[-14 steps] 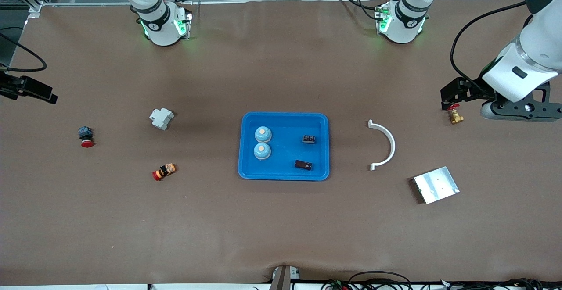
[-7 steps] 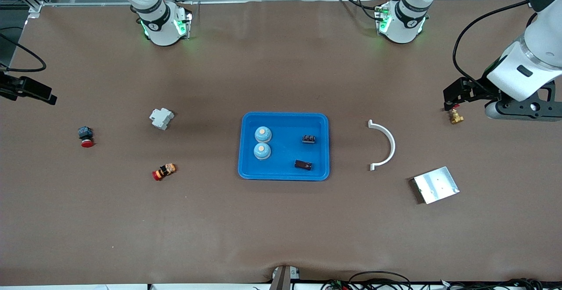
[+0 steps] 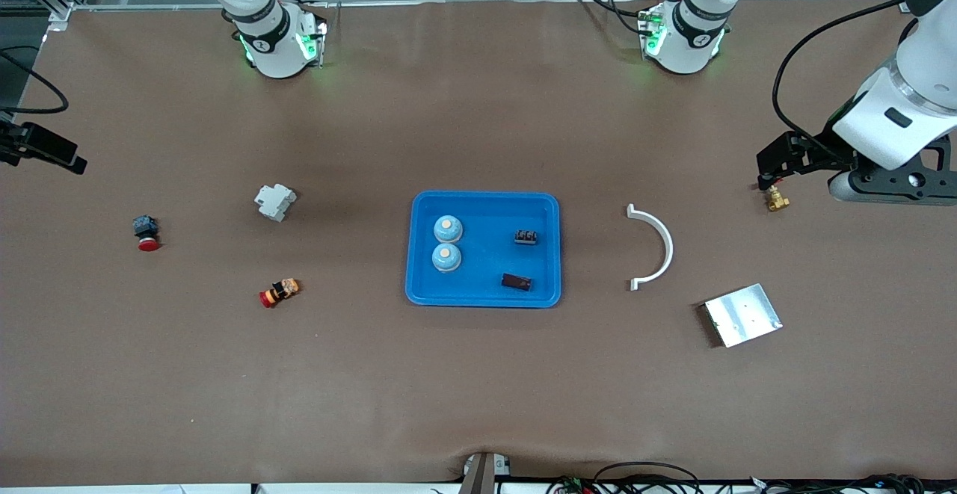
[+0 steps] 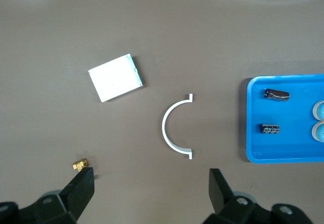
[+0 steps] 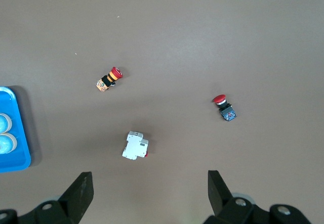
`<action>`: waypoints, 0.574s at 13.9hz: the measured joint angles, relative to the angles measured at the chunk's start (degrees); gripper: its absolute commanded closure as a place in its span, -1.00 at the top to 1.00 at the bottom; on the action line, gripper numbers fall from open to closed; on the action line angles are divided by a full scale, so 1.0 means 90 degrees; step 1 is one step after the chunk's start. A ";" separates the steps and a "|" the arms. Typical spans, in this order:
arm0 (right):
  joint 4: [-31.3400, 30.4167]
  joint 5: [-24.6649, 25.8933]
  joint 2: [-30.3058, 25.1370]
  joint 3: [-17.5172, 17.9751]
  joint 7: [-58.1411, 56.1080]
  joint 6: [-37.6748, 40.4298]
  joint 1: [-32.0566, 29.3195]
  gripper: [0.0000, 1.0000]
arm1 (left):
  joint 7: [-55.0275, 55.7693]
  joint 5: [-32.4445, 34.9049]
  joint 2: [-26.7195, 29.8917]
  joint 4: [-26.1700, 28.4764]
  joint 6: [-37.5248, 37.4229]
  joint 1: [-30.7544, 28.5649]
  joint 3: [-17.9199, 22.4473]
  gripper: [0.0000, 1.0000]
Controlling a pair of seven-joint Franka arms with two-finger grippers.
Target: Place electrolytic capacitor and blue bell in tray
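The bright-blue tray (image 3: 486, 294) lies at the table's middle. Two blue bells (image 3: 448, 229) (image 3: 446, 257) stand in it toward the right arm's end. Two dark electrolytic capacitors (image 3: 525, 237) (image 3: 517, 281) lie in it toward the left arm's end. The tray (image 4: 288, 153) and both capacitors (image 4: 276, 94) (image 4: 270, 129) also show in the left wrist view. My left gripper (image 3: 774, 161) (image 4: 150, 188) is open and empty, up over the left arm's end of the table. My right gripper (image 3: 41, 150) (image 5: 150, 188) is open and empty, over the right arm's end.
A white half-ring (image 3: 658, 247), a silver plate (image 3: 742, 315) and a small brass valve (image 3: 776, 197) lie toward the left arm's end. A white breaker (image 3: 274, 201), a red push button (image 3: 146, 232) and an orange-red button (image 3: 279, 292) lie toward the right arm's end.
Both grippers have drifted slightly outward toward their own ends of the table. Nothing on the table has moved.
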State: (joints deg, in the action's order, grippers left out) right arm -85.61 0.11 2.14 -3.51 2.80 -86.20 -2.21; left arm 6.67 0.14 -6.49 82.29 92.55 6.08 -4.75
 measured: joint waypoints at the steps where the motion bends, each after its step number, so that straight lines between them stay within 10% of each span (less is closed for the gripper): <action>1: -0.0049 0.0000 -0.0049 0.0026 0.0000 -0.0031 -0.0020 1.00 | -0.0008 0.0000 0.0001 0.0000 0.0000 0.0002 -0.0001 1.00; 8: -0.0112 0.0019 -0.0076 0.0095 0.0000 -0.0071 -0.0022 1.00 | -0.0014 0.0000 0.0019 0.0000 -0.0004 0.0002 -0.0002 1.00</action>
State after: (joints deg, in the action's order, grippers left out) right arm -86.62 0.28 1.45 -2.66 2.80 -86.84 -2.41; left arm 6.54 0.14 -6.32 82.29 92.52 6.10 -4.77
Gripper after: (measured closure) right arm 0.000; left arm 0.000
